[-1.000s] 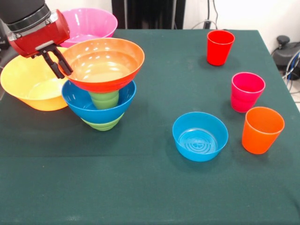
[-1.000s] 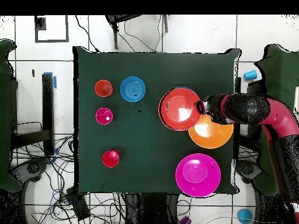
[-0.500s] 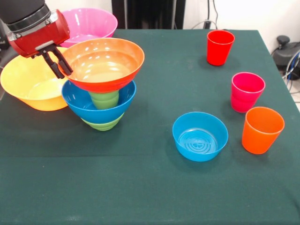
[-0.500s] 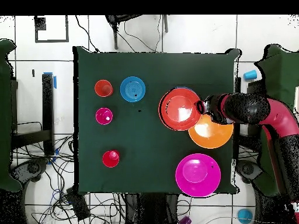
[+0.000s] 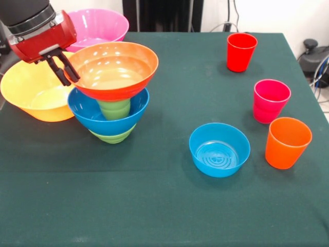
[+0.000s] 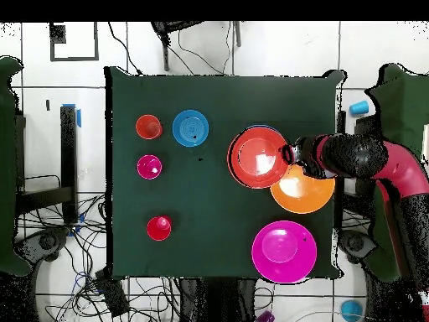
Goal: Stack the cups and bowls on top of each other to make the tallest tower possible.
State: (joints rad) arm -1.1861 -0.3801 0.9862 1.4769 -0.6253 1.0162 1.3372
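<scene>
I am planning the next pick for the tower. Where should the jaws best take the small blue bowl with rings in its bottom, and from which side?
Probably at the rim, from straight above. The small blue bowl stands upright and open on the table, so one jaw could go inside and one outside its thin wall. Its rim side facing away from the orange cup has open cloth around it, so that side seems safest.

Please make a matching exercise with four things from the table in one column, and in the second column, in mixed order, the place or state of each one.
Things:
1. shallow orange-red bowl
2. small translucent blue bowl
3. light green cup
4. big yellow-orange bowl

Places or states:
A. inside the wide blue bowl, under another bowl
B. alone on the cloth, near the orange cup
C. top of the tower, gripper at its rim
D. on the table behind the gripper

Pairs: 1-C, 2-B, 3-A, 4-D
</scene>
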